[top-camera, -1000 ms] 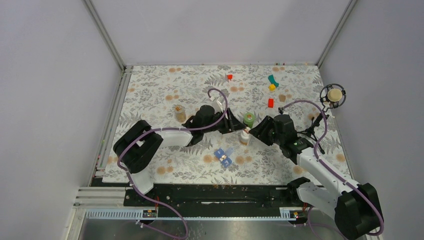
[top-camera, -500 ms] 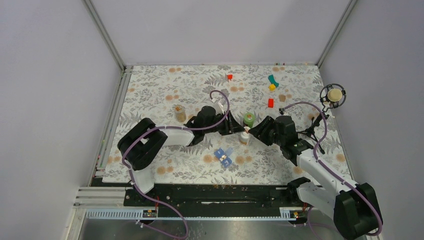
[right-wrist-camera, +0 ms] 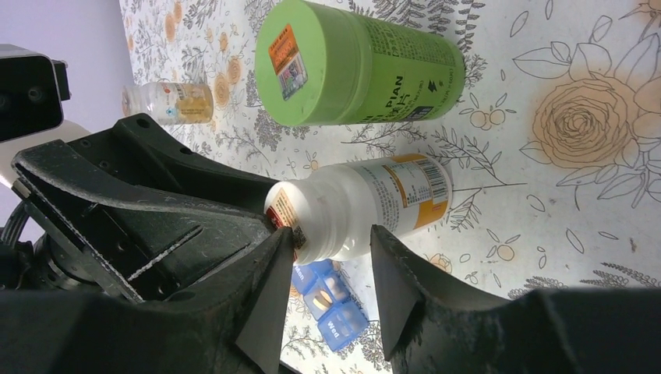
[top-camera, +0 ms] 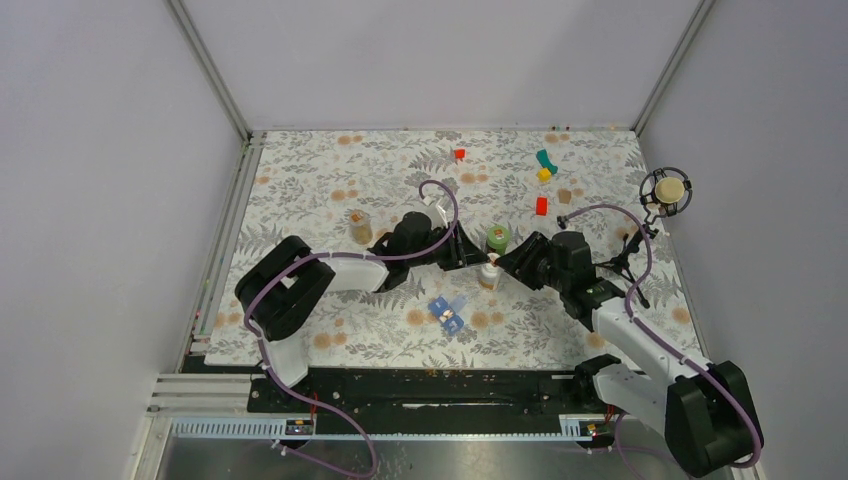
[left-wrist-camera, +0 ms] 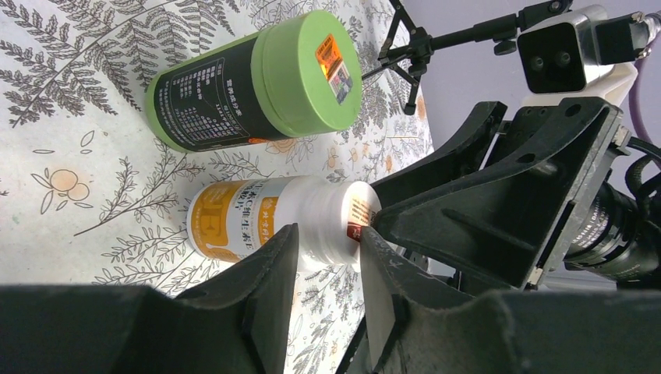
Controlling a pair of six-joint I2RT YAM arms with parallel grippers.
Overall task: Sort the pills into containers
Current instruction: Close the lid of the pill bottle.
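The white pill bottle [top-camera: 489, 272] is bracketed at its cap end by the part-open right gripper [right-wrist-camera: 331, 231]. Its cap [left-wrist-camera: 343, 222] is bracketed by the left gripper [left-wrist-camera: 329, 234]; whether it is clamped cannot be told. The blue pill box [top-camera: 448, 312] is seen near the bottle. If the cap is pulled unevenly, pills may be spilled.

The scene was lit brightly and evenly from overhead. Only soft, short shadows were cast on the surface [top-camera: 330, 180] around the green bottle [top-camera: 498, 237]. A mild sheen was seen on that bottle's lid in both wrist views. Just beside it, the white bottle [left-wrist-camera: 257, 222] and its print were rendered sharply. In front of the green bottle, the fingers [left-wrist-camera: 257, 312] of the left gripper [left-wrist-camera: 330, 232] were left dark, with little detail in their shaded faces.
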